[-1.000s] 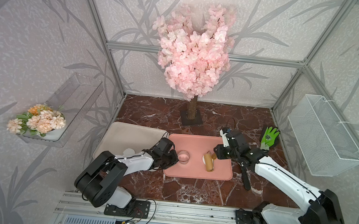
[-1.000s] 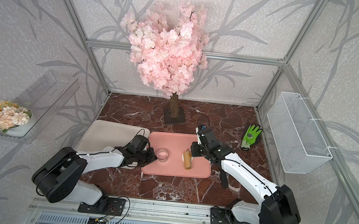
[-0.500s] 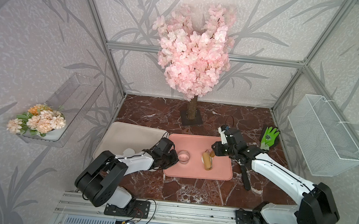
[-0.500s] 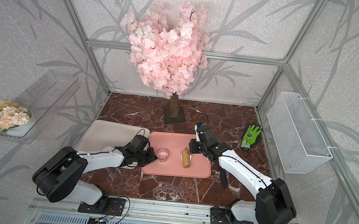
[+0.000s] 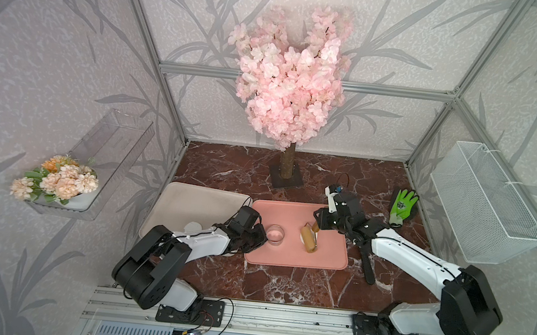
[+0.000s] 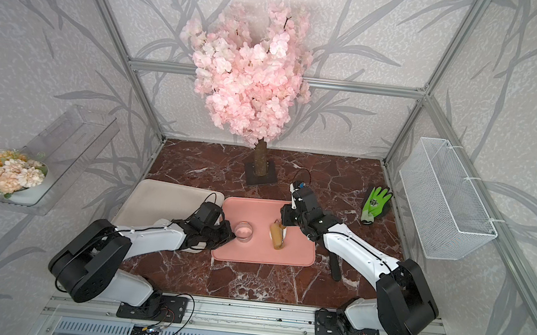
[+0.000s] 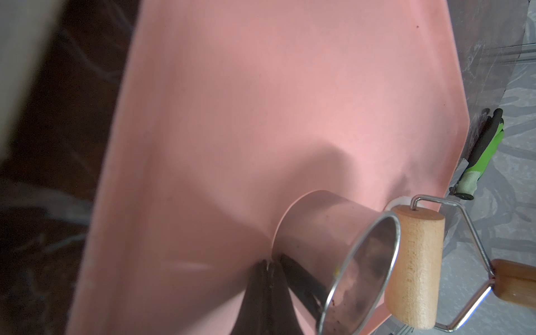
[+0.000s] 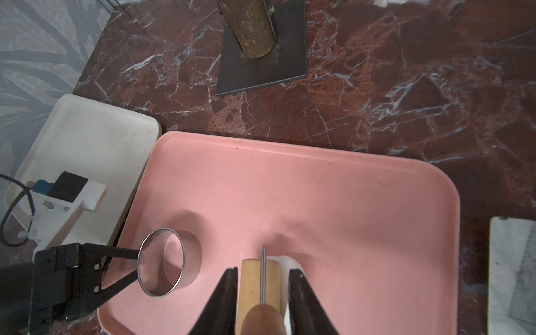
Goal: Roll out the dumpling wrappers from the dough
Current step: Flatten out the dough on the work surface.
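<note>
Right gripper clamps the rolling pin by its handle. The roller lies on the dough, a white lump right of the pink tray's middle. Press evenly and roll short strokes inside the tray's rim. Left gripper, pinched shut on the ring cutter at the tray's left side, should leave the roller's path free.

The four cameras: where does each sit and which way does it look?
Both top views: high in front, looking down on the red marble table; both arms show.
Left wrist: on the left arm, facing the left gripper pinching the shiny round metal ring.
Right wrist: on the right arm, facing the right gripper holding the tan wooden rolling pin.
Shared: the flat pink tray, in all.
</note>
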`<act>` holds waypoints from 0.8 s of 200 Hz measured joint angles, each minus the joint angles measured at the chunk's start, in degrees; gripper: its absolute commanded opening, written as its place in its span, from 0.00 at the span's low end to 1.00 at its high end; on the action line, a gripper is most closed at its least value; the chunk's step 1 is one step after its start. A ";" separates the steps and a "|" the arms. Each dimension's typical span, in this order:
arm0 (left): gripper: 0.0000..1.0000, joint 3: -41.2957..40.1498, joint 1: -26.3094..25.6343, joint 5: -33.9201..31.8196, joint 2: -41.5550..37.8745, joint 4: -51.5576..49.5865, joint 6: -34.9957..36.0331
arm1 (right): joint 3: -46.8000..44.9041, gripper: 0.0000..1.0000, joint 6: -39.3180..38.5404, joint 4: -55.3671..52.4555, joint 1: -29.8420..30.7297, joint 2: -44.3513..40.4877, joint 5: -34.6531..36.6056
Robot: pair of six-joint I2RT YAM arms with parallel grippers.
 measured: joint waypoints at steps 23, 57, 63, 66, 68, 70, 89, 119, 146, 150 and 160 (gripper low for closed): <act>0.00 0.00 0.00 0.00 0.00 0.00 0.00 | -1.53 0.00 0.61 2.95 0.96 0.02 1.99; 0.00 0.00 0.00 0.00 0.00 -0.02 0.00 | -2.47 0.00 1.70 3.21 2.01 -2.54 4.11; 0.00 0.00 0.00 -0.02 0.00 0.00 0.00 | -2.47 0.00 1.77 2.47 2.25 -3.10 4.48; 0.00 0.00 0.00 0.00 0.00 -0.02 0.00 | -2.45 0.00 1.75 2.12 2.34 -3.43 4.63; 0.00 0.00 0.00 0.00 0.00 -0.02 0.00 | -2.45 0.00 1.77 1.84 2.43 -3.56 4.74; 0.00 0.00 0.00 0.00 0.00 -0.02 0.00 | -2.45 0.00 1.75 1.64 2.49 -3.69 4.83; 0.00 0.00 0.00 0.00 0.00 0.00 0.00 | -2.43 0.00 1.53 -2.05 2.97 -6.29 5.55; 0.00 0.00 0.00 0.00 0.00 0.00 0.00 | -2.43 0.00 1.05 -6.10 3.19 -10.19 6.14; 0.00 0.00 0.00 0.00 0.00 0.00 0.00 | -2.67 0.00 1.03 -5.55 3.19 -9.84 6.21; 0.00 0.00 0.00 0.02 0.00 0.00 0.02 | -2.86 0.00 1.05 -5.20 3.19 -9.66 6.21; 0.00 0.02 0.00 0.00 0.00 0.00 0.02 | -3.37 0.00 1.11 -4.37 3.19 -9.16 6.45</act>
